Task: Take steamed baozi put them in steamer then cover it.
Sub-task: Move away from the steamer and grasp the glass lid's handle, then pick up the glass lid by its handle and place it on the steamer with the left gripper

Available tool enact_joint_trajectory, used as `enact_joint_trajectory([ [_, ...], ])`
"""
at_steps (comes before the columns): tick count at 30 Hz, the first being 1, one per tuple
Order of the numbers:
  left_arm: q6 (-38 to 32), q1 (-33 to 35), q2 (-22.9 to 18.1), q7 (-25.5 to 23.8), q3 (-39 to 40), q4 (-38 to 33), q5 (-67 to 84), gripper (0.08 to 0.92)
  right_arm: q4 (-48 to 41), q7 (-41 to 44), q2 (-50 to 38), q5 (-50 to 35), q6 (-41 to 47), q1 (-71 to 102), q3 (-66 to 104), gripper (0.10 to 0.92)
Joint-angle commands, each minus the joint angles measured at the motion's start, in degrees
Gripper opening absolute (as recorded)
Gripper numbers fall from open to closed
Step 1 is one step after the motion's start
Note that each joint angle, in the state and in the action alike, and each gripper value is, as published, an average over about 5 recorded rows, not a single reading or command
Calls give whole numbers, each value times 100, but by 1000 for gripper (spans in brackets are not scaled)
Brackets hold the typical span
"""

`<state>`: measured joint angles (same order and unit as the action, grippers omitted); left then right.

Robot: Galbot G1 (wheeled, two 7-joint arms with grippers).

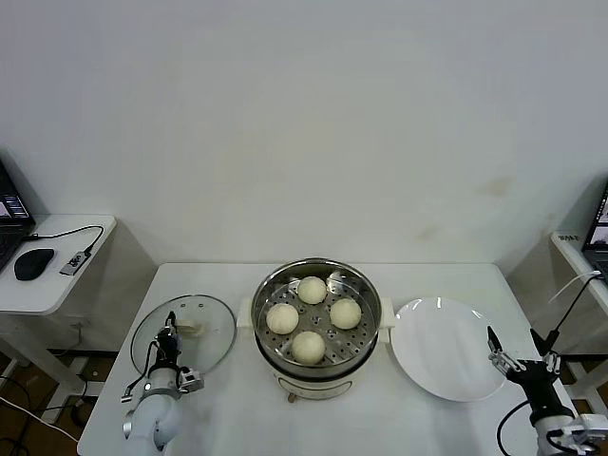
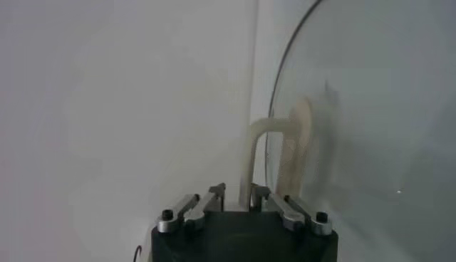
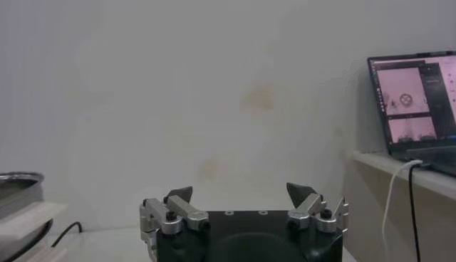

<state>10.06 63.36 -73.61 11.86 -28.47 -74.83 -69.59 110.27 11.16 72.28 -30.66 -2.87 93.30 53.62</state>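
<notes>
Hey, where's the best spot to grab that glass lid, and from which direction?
Grip the cover by its cream handle, coming in level from the front edge of the table: the glass is flat and thin, and the handle is the only raised part. The left gripper is shut there.

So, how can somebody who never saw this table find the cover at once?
Start at the steel steamer in the middle of the white table. The cover lies flat on the steamer's left, under the left gripper. Unlike the opaque white plate on the right, it is clear glass with a cream handle.
</notes>
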Motion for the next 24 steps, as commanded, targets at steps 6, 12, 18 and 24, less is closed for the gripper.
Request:
enact_joint_trajectory([
  [6, 662, 830, 62, -382, -186, -1791, 467, 139, -86, 9, -33, -18, -16, -124, -57, 823],
  [12, 1564, 1373, 229, -728, -211, -2742, -66, 139, -148, 19, -62, -22, -48, -197, -111, 823],
  [18, 1838, 1623, 280, -1290, -572, -3185, -509, 139, -312, 28, -112, -51, -104, -295, -124, 823],
  [24, 2142, 1751, 172, -1985, -719, -3997, -880, 139, -311, -85, -36, 66, 13, -434, -119, 823],
])
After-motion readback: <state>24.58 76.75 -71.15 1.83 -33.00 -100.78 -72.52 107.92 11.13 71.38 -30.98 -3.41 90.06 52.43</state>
